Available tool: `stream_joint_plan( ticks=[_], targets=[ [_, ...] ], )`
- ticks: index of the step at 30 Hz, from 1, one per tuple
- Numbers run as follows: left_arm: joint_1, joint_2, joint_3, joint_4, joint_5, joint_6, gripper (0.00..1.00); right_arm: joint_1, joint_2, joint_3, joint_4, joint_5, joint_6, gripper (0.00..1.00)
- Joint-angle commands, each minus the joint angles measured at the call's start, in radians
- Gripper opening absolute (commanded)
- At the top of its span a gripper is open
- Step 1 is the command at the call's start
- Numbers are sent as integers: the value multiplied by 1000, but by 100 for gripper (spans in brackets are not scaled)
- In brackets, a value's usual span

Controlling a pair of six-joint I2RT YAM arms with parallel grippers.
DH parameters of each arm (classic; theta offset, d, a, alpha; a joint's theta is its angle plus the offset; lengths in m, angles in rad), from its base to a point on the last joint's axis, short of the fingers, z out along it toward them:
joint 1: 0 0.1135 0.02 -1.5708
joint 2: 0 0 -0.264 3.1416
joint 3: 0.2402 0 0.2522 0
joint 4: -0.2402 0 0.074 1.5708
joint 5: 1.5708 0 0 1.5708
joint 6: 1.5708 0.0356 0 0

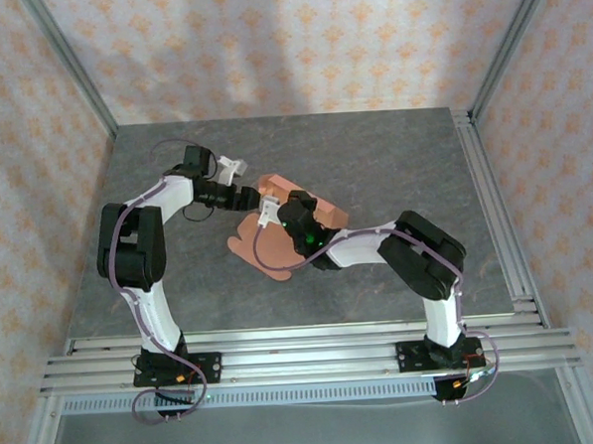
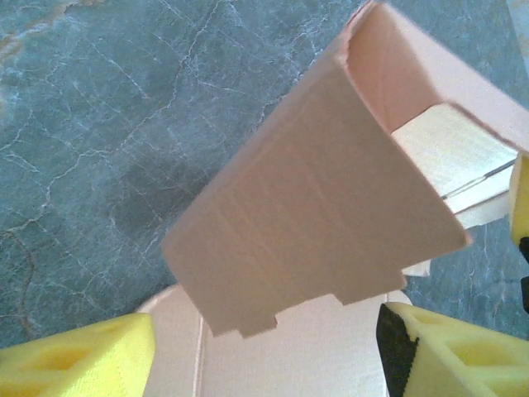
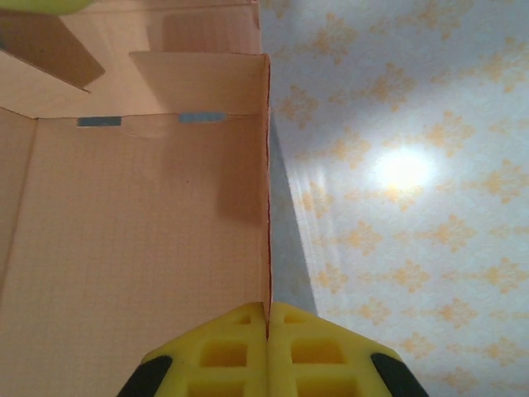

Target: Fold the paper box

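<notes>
The salmon paper box [image 1: 263,252] lies partly folded in the middle of the table, some panels flat and others raised. My right gripper [image 1: 272,213] is shut on the top edge of an upright wall [image 3: 267,207], which runs straight out from its yellow fingertips [image 3: 248,327]; the box's inside floor [image 3: 124,240] lies to the left of it. My left gripper [image 2: 264,339] is open and hangs over the box. A raised flap with tabs [image 2: 322,215] stands between and beyond its fingers [image 2: 83,360], touching neither. In the top view the left gripper [image 1: 259,197] sits at the box's far left corner.
The box rests on a grey marbled tabletop [image 1: 373,158]. Aluminium rails run along the front [image 1: 303,346] and the right side [image 1: 495,212]. Patterned walls [image 1: 267,44] enclose the table at the back and sides.
</notes>
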Motion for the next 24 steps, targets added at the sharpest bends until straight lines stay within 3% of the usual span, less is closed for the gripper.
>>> stream_joint_plan(
  ticks=[1,8,15,24],
  targets=[
    [2,-52,-21,16,6,8,73,7,56,-29,157,51,-116,0],
    [32,-85,-61,43,0,11,73,12,58,-27,150,50,-104,0],
    [65,-116,-107,216,-57,-149,71,13,50,-37,145,54,-92,0],
    [44,31,64,12,-68,-37,70,18,50,-27,134,52,-71,0]
  ],
)
